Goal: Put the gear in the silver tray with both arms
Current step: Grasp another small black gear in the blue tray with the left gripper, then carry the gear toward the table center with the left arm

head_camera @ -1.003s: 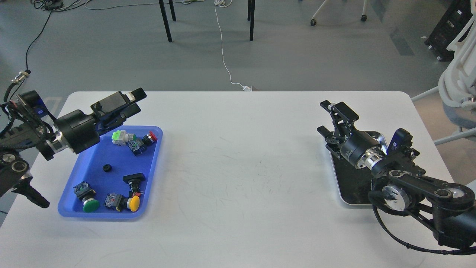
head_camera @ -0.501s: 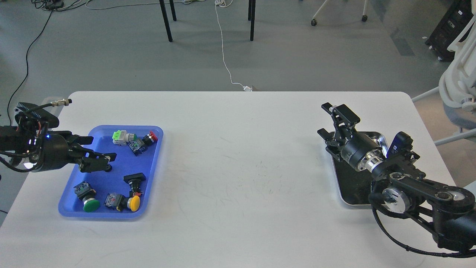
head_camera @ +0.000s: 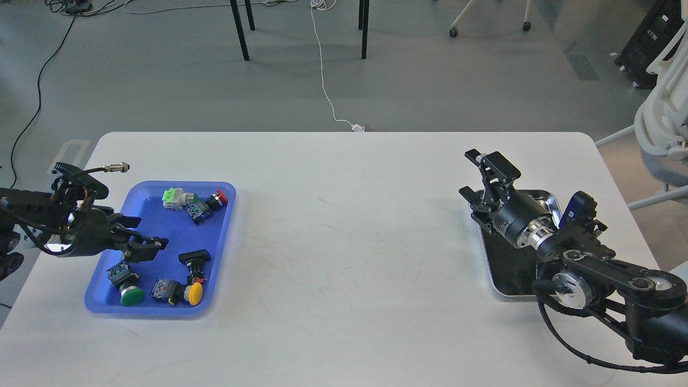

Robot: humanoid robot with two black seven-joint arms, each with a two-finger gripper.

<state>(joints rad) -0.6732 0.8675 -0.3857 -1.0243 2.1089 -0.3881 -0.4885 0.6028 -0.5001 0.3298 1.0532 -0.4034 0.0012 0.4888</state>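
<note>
Counter white. My left end effector low inside blue tray, fingers parted, grip on anything unclear. My right end effector released, above silver tray at right.

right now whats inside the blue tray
Several push-button switches: green, yellow, red. The left gripper reaches into the blue tray, covering whatever lies under its fingers.

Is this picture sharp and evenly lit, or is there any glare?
Head view: sharp throughout, with soft, even light and faint shadows. The only glare is on the silver tray rim behind the right claw. The left claw is dark, so its details blend together.
</note>
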